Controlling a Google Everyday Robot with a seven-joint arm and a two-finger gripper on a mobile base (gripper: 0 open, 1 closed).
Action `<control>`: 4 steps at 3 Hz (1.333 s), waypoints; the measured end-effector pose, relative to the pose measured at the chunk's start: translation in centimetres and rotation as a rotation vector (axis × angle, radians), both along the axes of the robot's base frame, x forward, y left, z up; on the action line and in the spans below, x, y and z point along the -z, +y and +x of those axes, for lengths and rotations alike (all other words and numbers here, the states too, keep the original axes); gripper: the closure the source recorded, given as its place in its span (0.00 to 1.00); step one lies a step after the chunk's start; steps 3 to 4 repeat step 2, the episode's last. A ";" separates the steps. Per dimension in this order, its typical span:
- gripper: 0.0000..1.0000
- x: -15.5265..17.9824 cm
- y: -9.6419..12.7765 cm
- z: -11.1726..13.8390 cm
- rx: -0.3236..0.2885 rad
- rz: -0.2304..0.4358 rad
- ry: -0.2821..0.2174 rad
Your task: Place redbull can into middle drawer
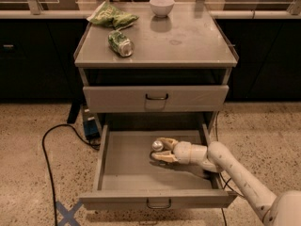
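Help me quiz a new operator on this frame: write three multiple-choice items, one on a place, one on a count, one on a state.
1. Where is the end effector?
A. Inside the upper drawer
B. Inside the middle drawer, at the redbull can
C. Out of view

2. How many things lie on the cabinet top?
A. One
B. Five
C. Three

3. How is the green can posed?
A. On its side
B. Upright
C. Crushed flat

Key:
1 B: it sits between the walls of the pulled-out drawer, beside the can's silver top.
2 C: there is a green bag, the green can and a white bowl.
3 A: its silver end faces sideways, toward the camera.
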State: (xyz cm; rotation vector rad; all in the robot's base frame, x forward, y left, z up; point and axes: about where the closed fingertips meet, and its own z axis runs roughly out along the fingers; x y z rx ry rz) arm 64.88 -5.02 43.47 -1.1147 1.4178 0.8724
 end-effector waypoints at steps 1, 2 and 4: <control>0.00 0.0 0.0 0.0 0.000 0.000 0.000; 0.00 0.0 0.0 0.0 0.000 0.000 0.000; 0.00 0.0 0.0 0.0 0.000 0.000 0.000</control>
